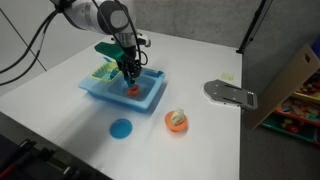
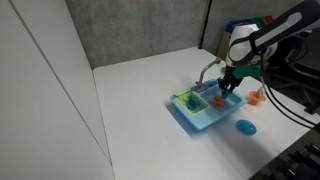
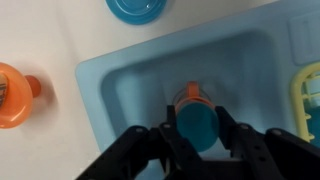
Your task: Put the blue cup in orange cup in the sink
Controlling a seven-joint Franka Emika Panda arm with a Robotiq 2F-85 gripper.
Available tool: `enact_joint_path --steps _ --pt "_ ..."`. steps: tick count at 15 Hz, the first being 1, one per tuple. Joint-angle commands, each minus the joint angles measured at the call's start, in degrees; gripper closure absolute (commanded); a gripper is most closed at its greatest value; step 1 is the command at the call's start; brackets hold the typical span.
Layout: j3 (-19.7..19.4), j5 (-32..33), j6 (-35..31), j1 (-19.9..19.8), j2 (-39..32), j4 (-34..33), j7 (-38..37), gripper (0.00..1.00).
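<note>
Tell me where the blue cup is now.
Wrist view: the blue cup is held in the gripper, inside the sink, over the orange cup.

**Plastic all round on a matt white bench**

Down in the wrist view, the sink (image 3: pixel 95 75) reads as smooth light-blue plastic, with a soft sheen along its rim. The blue cup (image 3: pixel 198 125) looks like the same moulded plastic, smooth and nearly matt. The orange cup (image 3: pixel 190 93) is plastic too, a touch glossier. The black fingers (image 3: pixel 228 128) are matt and hard-looking. The orange bowl (image 3: pixel 12 95) and the blue disc (image 3: pixel 140 8) are smooth plastic again. In an exterior view the bench (image 1: pixel 60 110) is flat white, matt and even, and the side panel of the toy rack by its edge looks like plain brown wood.
</note>
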State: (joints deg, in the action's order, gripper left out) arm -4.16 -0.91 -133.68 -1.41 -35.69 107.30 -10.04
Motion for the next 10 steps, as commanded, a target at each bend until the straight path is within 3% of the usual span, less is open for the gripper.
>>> enact_joint_path --steps 1,10 --pt "0.15 -1.00 2.06 0.24 -3.79 -5.10 -1.40 0.83" --pt "0.18 -1.04 2.05 0.38 -8.61 -9.25 -1.75 0.83"
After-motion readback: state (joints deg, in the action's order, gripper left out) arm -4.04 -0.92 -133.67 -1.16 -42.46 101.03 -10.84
